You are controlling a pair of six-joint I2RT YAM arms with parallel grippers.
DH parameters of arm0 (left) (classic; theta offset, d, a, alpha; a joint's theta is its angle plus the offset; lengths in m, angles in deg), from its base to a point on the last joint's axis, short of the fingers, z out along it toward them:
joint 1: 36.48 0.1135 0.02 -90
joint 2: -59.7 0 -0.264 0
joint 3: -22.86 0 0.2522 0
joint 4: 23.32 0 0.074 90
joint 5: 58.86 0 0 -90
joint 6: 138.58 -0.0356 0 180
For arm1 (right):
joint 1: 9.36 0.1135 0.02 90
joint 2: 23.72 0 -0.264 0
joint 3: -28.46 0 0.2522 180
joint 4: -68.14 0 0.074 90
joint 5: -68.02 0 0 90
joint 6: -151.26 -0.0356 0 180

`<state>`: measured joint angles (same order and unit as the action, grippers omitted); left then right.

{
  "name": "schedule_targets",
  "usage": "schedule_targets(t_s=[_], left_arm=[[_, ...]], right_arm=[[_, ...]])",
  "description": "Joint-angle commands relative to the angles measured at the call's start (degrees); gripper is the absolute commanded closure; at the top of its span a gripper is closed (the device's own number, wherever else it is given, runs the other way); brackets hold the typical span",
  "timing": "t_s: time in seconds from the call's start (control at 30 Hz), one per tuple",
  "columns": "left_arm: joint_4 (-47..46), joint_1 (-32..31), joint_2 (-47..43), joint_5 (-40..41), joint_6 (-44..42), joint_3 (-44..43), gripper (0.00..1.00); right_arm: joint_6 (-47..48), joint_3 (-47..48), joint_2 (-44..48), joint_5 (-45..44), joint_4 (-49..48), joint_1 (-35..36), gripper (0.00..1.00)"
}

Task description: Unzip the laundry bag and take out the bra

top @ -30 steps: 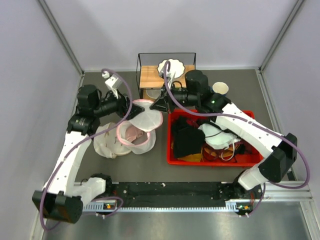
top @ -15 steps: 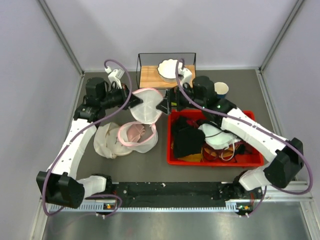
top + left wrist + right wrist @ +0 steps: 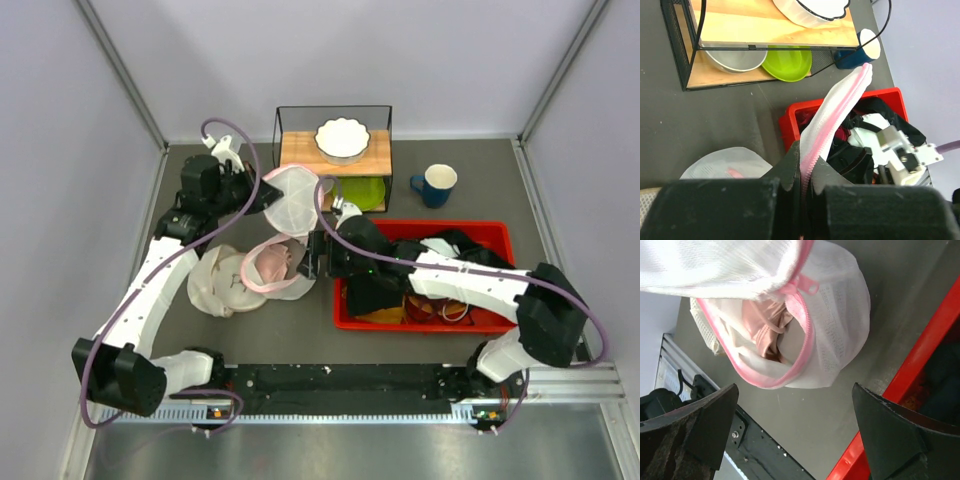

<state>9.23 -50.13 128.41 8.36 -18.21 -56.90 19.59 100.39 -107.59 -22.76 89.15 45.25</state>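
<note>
Left pincer [image 3: 802,159] is closed tight on the pink zipper band of the laundry bag [image 3: 292,200] and holds the top half lifted like a lid. The bottom half rests on the table [image 3: 470,150] between a cream padded piece [image 3: 213,288] and a red bin [image 3: 420,325]. The right pincer [image 3: 795,390] has its fingers wide apart, holds nothing and hovers just beside the open bag, where the bra [image 3: 765,325] lies inside, visible through the zipper gap.
</note>
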Motion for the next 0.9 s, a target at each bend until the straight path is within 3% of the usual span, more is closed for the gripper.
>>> schedule_targets(t_s=[0.0, 0.13, 0.23, 0.27, 0.3, 0.47, 0.63, 0.73, 0.77, 0.87], left_arm=[[-3.41, -0.94, -1.29, 4.59, 2.94, -0.28, 1.00], [-2.97, -0.94, -2.26, 4.59, 3.12, -1.14, 1.00], [0.63, -0.94, -3.05, 6.16, 0.50, -2.99, 1.00], [1.59, -0.85, -3.40, 6.87, -0.30, -3.43, 1.00], [4.30, -0.85, -3.58, 7.66, -1.18, -3.96, 1.00], [12.93, -0.50, -3.76, 9.34, -5.41, -7.83, 1.00], [12.96, -0.50, -6.74, 9.07, -3.22, -3.89, 1.00], [11.02, -0.50, -6.66, 7.41, -1.11, -0.98, 1.00], [9.88, -0.50, -6.48, 6.62, -0.49, -0.37, 1.00], [8.99, -0.59, -5.78, 5.47, 0.13, 1.39, 1.00]], right_arm=[[-4.47, 3.70, -3.13, -1.25, -4.78, 0.41, 0.07], [-5.26, 3.18, -6.30, -1.77, -5.57, 0.32, 0.24], [-3.69, 2.12, -5.08, -3.26, -5.75, -0.46, 0.61], [-2.12, 1.42, -2.98, -3.88, -5.84, -0.82, 0.95], [-0.97, 1.16, -1.74, -4.49, -5.40, -1.43, 1.00], [12.71, 3.16, 1.79, 6.29, -3.12, -8.79, 1.00], [21.01, 11.76, -5.04, 24.14, 2.05, -15.32, 1.00], [22.95, 17.04, -7.53, 21.26, 6.54, -15.41, 0.68], [23.12, 17.32, -7.01, 19.60, 7.86, -15.32, 0.49], [23.13, 15.05, -2.36, 14.24, 7.87, -14.62, 0.45]])
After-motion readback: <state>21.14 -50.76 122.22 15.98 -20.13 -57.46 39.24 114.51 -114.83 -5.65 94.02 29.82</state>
